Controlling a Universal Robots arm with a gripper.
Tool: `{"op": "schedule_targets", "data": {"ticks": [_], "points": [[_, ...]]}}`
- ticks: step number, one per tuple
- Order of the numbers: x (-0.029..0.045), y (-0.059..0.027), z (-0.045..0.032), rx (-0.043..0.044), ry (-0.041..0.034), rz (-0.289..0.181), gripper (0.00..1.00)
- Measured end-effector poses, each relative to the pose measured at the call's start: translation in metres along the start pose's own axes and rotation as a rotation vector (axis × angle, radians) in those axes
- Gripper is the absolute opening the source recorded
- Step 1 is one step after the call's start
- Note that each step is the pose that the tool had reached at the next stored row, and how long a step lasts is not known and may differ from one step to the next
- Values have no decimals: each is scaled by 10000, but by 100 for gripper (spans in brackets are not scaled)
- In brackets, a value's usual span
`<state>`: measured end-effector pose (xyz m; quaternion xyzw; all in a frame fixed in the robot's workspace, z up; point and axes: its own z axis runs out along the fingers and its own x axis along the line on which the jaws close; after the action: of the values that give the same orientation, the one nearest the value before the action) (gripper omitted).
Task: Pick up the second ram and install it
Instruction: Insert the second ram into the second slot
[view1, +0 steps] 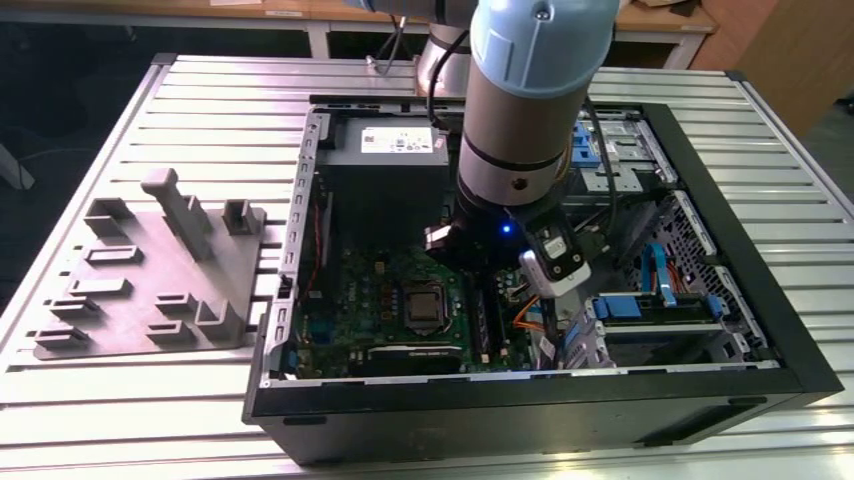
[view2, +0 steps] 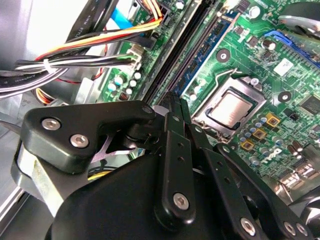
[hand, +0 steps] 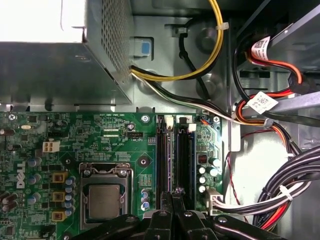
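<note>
My gripper (view1: 487, 272) reaches down into the open computer case over the green motherboard (hand: 75, 145). In both wrist views its black fingers (view2: 175, 130) are pressed together, and the tips (hand: 172, 194) sit right over the row of memory slots (hand: 175, 155). A slim dark strip, the second ram (hand: 171, 160), stands edge-on in a slot in line with the tips and runs away from them (view2: 187, 50). Whether the tips touch it is hidden by the fingers themselves. The processor socket (hand: 104, 200) lies beside the slots.
A grey holder tray (view1: 154, 270) lies on the slatted table at the exterior view's left. The power supply (view1: 387, 143) sits at the case's far end. Bundled cables (hand: 280, 195) and drive bays (view1: 667, 300) crowd the side of the slots away from the socket.
</note>
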<state>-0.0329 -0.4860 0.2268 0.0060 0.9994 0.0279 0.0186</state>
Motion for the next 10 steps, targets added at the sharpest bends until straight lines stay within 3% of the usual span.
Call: {"op": "schedule_targets", "data": {"ticks": [10], "points": [[1,-2,24,-12,-4,6,11]]}}
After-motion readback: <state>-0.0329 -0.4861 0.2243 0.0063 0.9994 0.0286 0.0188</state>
